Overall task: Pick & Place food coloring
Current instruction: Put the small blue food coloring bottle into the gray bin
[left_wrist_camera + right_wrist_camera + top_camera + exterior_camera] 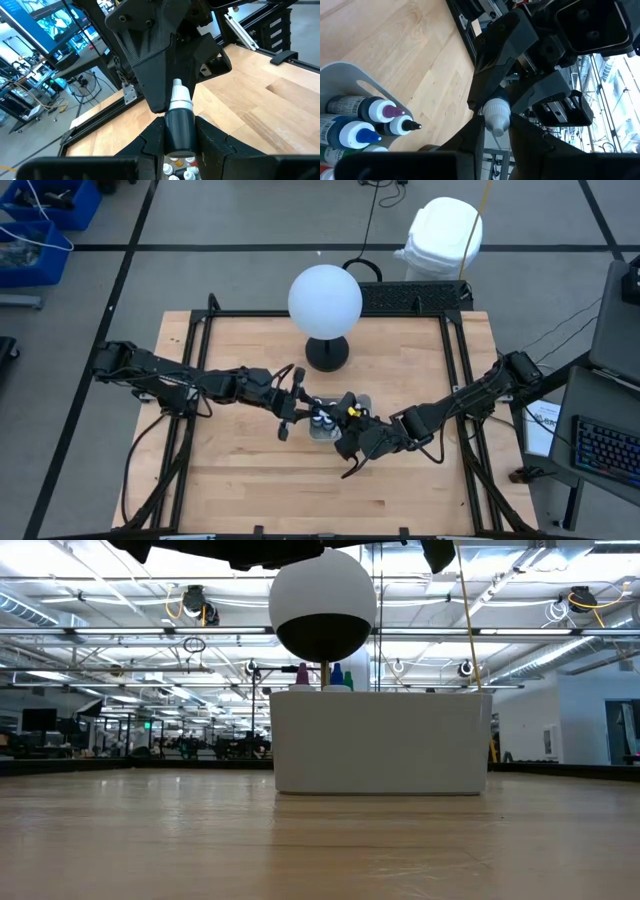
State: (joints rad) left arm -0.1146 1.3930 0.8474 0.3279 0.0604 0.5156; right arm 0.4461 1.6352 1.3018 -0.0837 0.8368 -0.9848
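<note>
My left end effector (179,145) is pinching a dark food coloring bottle (178,127) between its fingers (150,142), the white nozzle pointing away from the wrist, toward the other arm's dark housing just beyond it. My right end effector (496,131) grips the same bottle (496,114), of which I see mainly the white ribbed cap and tip, clamped between its two fingers (470,140). From above, both meet at the centre of the frame, the left end effector (292,412) coming in from the left and the right end effector (352,432) from the lower right, close together over the white tray (322,434). The rest of the food coloring set sits in that tray: in my right wrist view, bottles (355,122) with white tops and coloured or black tips cluster at the lower left inside the tray's curved wall (362,76), and a few more tops (181,167) show at the bottom centre of my left wrist view. Just above the tray in the overhead frame stands the white globe (325,298) on its black base (327,354). Everything rests on the wooden table (230,470), framed by black rails. In the level view the tray (380,740) fills the middle, with coloured bottle tips (337,675) showing above its rim and the globe (322,605) rising behind it.
</note>
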